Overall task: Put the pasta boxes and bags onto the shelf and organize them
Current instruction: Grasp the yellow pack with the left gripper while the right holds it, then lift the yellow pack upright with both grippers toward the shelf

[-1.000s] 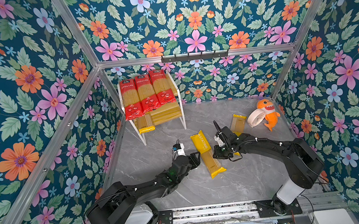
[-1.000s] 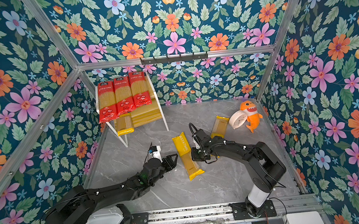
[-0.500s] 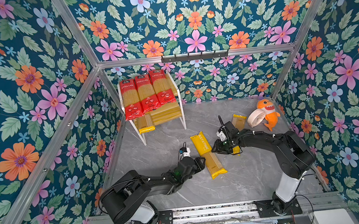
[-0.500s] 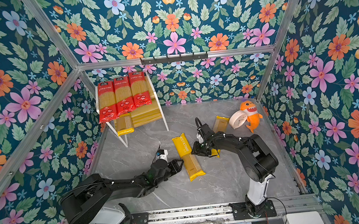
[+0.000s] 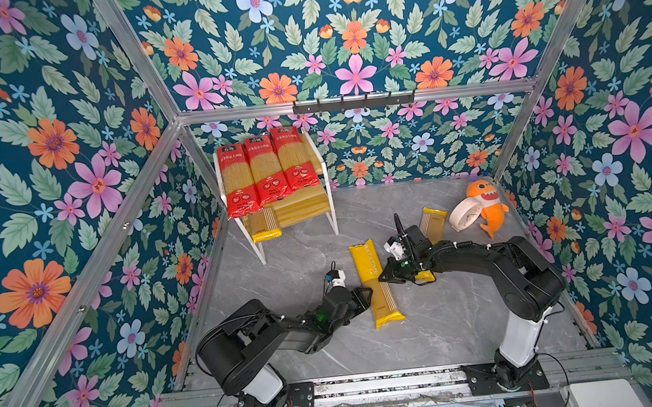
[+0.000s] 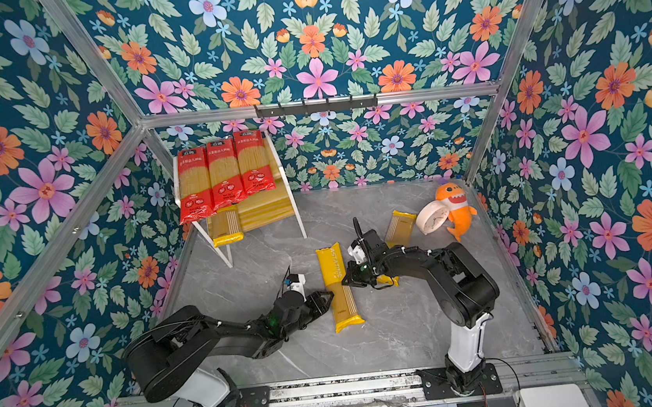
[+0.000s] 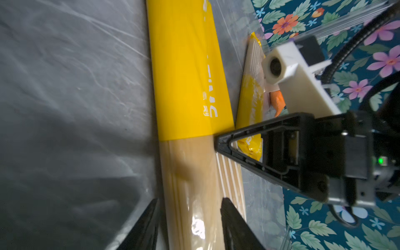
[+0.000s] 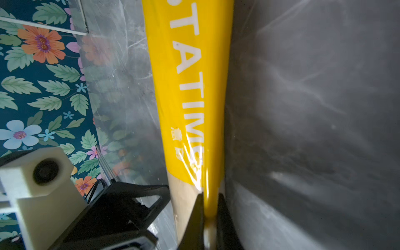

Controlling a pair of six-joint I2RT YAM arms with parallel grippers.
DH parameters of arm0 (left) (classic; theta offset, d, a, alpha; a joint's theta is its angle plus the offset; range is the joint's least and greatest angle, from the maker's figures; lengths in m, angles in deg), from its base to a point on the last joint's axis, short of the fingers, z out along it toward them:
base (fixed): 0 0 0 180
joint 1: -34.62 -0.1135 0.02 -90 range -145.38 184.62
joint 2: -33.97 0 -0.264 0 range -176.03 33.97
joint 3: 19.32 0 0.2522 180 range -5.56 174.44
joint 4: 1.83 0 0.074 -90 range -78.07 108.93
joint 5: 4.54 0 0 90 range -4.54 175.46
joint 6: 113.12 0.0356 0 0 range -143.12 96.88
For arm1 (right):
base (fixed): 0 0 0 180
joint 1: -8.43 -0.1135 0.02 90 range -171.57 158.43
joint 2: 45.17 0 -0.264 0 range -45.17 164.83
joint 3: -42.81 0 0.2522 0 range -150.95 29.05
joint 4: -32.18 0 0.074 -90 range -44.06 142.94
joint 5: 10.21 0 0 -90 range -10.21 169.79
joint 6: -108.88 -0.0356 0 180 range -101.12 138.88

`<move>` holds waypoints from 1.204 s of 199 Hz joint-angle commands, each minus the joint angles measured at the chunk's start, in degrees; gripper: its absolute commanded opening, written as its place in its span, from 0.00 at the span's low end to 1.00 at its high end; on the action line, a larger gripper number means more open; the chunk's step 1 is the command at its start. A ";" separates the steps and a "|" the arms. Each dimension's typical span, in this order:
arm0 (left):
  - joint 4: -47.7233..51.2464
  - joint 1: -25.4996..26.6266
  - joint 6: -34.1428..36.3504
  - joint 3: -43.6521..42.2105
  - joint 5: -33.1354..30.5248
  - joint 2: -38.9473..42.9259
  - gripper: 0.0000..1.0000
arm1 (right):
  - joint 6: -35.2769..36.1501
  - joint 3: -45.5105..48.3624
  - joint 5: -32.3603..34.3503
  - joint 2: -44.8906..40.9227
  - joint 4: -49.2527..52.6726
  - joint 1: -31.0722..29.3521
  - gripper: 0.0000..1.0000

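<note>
Jaws of the right gripper (image 8: 210, 194) are clamped on the film edge of a yellow pack (image 8: 194, 86). The left gripper (image 7: 190, 200) straddles its clear middle; whether it grips is unclear. The pack lies flat on the floor between them. It seems light, stiff lengthwise, slick and brittle inside, so it is best held mid-length. The shelf (image 5: 308, 208) stands well beyond both.

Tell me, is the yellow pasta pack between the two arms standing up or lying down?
Lying down. In both top views the yellow pack lies stretched full length along the grey floor, its white lettering facing up.
</note>
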 commanded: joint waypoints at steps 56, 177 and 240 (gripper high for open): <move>9.70 -5.70 8.77 -4.96 0.29 21.55 0.53 | -3.67 4.13 4.56 -12.41 -5.79 -1.60 0.00; -25.93 -14.02 20.52 -12.08 24.25 19.50 0.70 | 9.48 10.45 -5.87 -21.68 -47.03 -9.51 0.00; -39.21 -14.35 20.12 -11.33 29.94 14.05 0.67 | 3.56 6.74 -14.89 -17.06 -56.42 -9.52 0.00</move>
